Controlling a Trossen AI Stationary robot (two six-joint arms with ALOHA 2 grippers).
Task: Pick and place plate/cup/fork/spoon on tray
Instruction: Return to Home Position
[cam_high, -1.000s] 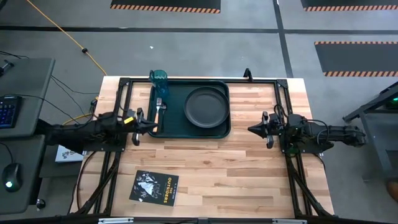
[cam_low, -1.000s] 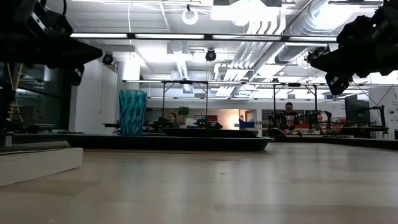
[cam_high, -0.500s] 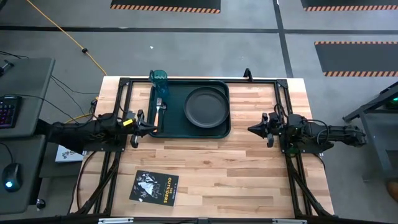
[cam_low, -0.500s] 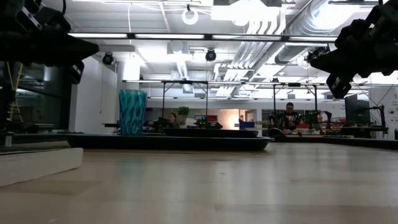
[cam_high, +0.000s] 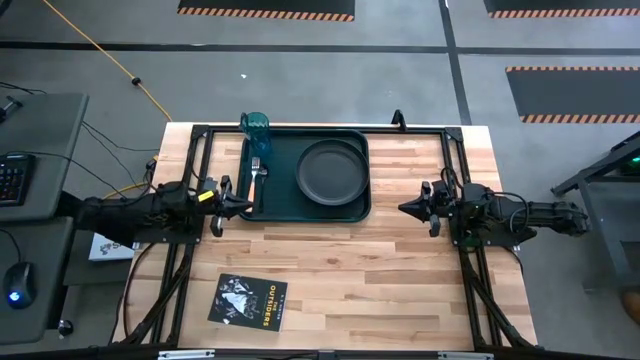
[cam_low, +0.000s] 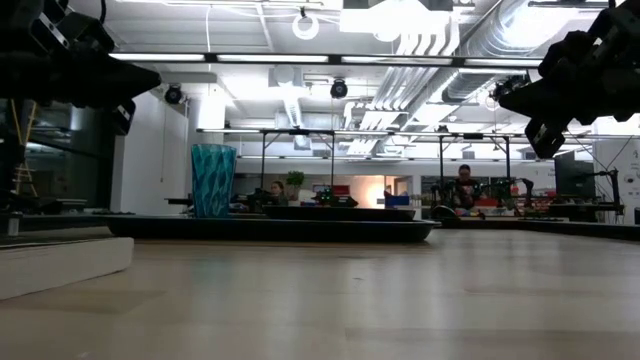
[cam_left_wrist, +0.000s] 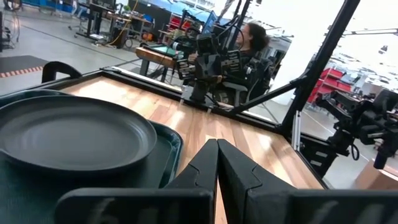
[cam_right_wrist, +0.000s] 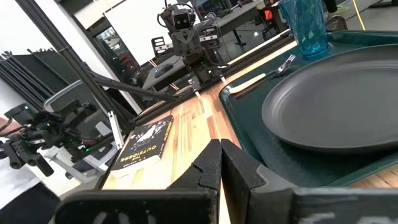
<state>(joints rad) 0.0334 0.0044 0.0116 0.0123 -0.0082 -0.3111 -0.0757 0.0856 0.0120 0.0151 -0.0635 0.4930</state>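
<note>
The dark green tray (cam_high: 355, 208) lies at the table's far middle. On it, the dark plate (cam_high: 330, 170) rests flat at the right, and the fork (cam_high: 256, 172) lies along the left side. The teal cup (cam_high: 255, 125) stands upright at the tray's far left corner. The spoon does not show plainly. My left gripper (cam_high: 247, 204) is shut and empty at the tray's near left corner, above the table. My right gripper (cam_high: 403, 208) is shut and empty, right of the tray. The right wrist view shows the plate (cam_right_wrist: 336, 112), fork (cam_right_wrist: 261, 74) and cup (cam_right_wrist: 305, 25).
A black booklet with white print (cam_high: 248, 300) lies flat near the table's near left edge. A black metal frame (cam_high: 450, 150) runs around the table top. Bare wood lies between the tray and the near edge. People sit at benches (cam_low: 462, 185) in the room behind.
My left gripper has stayed in place and has stayed shut. The things on the tray have kept still.
</note>
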